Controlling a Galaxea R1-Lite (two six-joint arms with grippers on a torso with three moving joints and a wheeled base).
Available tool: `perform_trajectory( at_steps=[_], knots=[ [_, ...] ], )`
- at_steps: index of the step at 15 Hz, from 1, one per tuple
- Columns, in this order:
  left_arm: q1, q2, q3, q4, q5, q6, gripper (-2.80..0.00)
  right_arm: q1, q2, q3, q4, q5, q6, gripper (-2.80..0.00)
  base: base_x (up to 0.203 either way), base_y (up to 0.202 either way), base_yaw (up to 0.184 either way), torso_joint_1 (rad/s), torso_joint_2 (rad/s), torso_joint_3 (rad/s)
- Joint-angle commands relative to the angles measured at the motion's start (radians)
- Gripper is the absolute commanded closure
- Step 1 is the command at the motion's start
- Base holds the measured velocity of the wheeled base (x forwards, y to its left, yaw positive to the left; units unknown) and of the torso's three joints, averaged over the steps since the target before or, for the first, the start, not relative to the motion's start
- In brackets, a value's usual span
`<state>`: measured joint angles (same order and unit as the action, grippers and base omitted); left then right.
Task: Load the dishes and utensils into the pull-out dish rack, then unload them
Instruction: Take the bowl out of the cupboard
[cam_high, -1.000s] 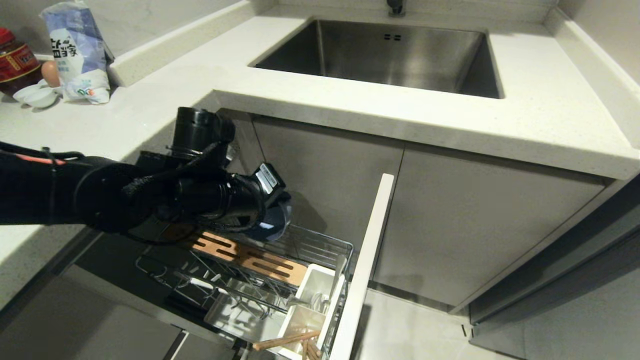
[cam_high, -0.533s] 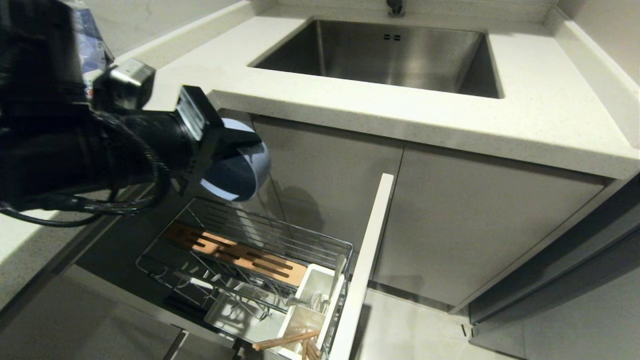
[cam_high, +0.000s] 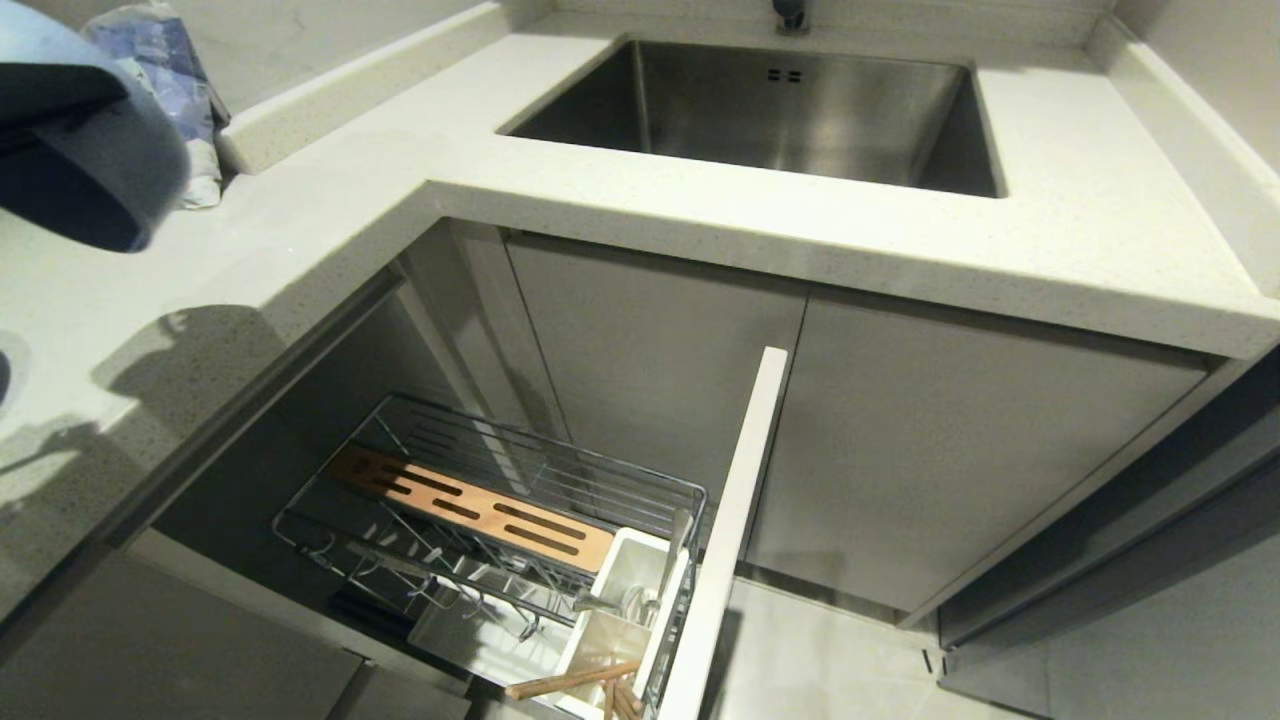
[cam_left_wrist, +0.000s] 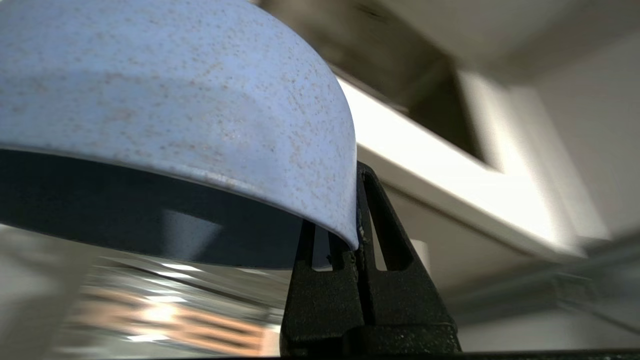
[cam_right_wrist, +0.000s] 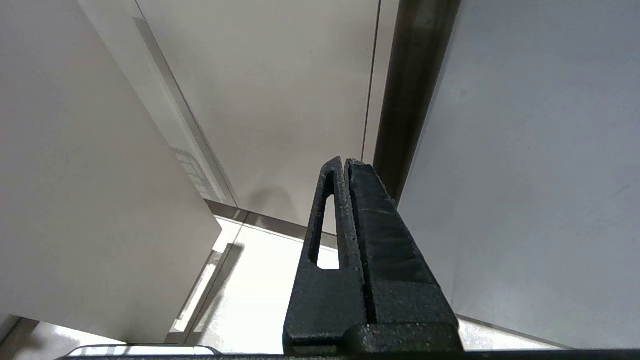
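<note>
1. The bowl (cam_left_wrist: 165, 95) is matte light blue outside, flecked with small brown speckles; its inside reads dark navy.
2. The left gripper (cam_left_wrist: 356, 235) is black with a grainy finish, and so is the right gripper (cam_right_wrist: 346, 210).
3. The counter (cam_high: 900, 230) is off-white with fine speckling.
4. The sink (cam_high: 780, 110) is brushed steel grey.
5. The pull-out dish rack (cam_high: 560, 500) is chrome wire with a light orange-brown wooden bar (cam_high: 470, 508), a white caddy (cam_high: 625, 580) and a white front.
6. The chopsticks (cam_high: 570, 682) are pale wood.

The pale speckled counter (cam_high: 700, 210) wraps round a corner — a steel sink (cam_high: 780, 110) is set into it. On its far left end lies a blue-and-white bag (cam_high: 185, 90).

Below, the pull-out dish rack (cam_high: 520, 540) stands open — chopsticks (cam_high: 570, 680) and a spoon (cam_high: 640, 585) in its caddy.
</note>
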<state>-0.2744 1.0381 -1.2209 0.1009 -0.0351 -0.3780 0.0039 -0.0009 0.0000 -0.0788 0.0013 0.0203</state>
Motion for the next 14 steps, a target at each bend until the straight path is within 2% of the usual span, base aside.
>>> perform_trajectory(
  at_steps=[1, 3, 4, 7, 8, 9, 11, 13, 14],
  knots=[
    [0.208, -0.066, -0.023, 0.064, 0.002, 0.14, 0.0, 0.001, -0.001, 0.026, -0.001, 0.0, 0.001, 0.0, 0.0, 0.0, 0.0, 0.0, 0.0, 0.0],
    [0.395, -0.074, -0.063, 0.116, 0.009, 0.227, 0.0, 0.001, -0.001, 0.026, -0.001, 0.0, 0.001, 0.0, 0.0, 0.0, 0.0, 0.0, 0.0, 0.0],
    [0.469, -0.073, -0.105, 0.178, 0.03, 0.262, 0.0, 0.001, -0.001, 0.026, -0.001, 0.0, 0.0, 0.0, 0.0, 0.0, 0.0, 0.0, 0.0, 0.0],
    [0.672, -0.046, -0.307, 0.577, 0.064, 0.297, 0.0, 0.001, -0.001, 0.026, -0.001, 0.0, 0.0, 0.0, 0.0, 0.0, 0.0, 0.0, 0.0, 0.0],
    [0.715, -0.019, -0.368, 0.684, 0.07, 0.3, 0.0, 0.001, -0.001, 0.026, -0.001, 0.0, 0.001, 0.0, 0.0, 0.0, 0.0, 0.0, 0.0, 0.0],
    [0.733, 0.024, -0.416, 0.764, 0.076, 0.302, 0.0, 0.001, -0.001, 0.026, -0.001, 0.0, 0.0, 0.0, 0.0, 0.0, 0.0, 0.0, 0.0, 0.0],
    [0.752, 0.122, -0.511, 0.995, 0.093, 0.324, 0.0, 0.001, -0.001, 0.026, -0.001, 0.0, 0.001, 0.0, 0.0, 0.0, 0.0, 0.0, 0.0, 0.0],
    [0.758, 0.213, -0.587, 1.131, 0.101, 0.364, 0.0, 0.001, -0.001, 0.026, -0.001, 0.0, 0.001, 0.0, 0.0, 0.0, 0.0, 0.0, 0.0, 0.0],
    [0.765, 0.254, -0.604, 1.16, 0.103, 0.382, 0.0, 0.001, -0.001, 0.026, -0.001, 0.0, 0.001, 0.0, 0.0, 0.0, 0.0, 0.0, 0.0, 0.0]
  ],
)
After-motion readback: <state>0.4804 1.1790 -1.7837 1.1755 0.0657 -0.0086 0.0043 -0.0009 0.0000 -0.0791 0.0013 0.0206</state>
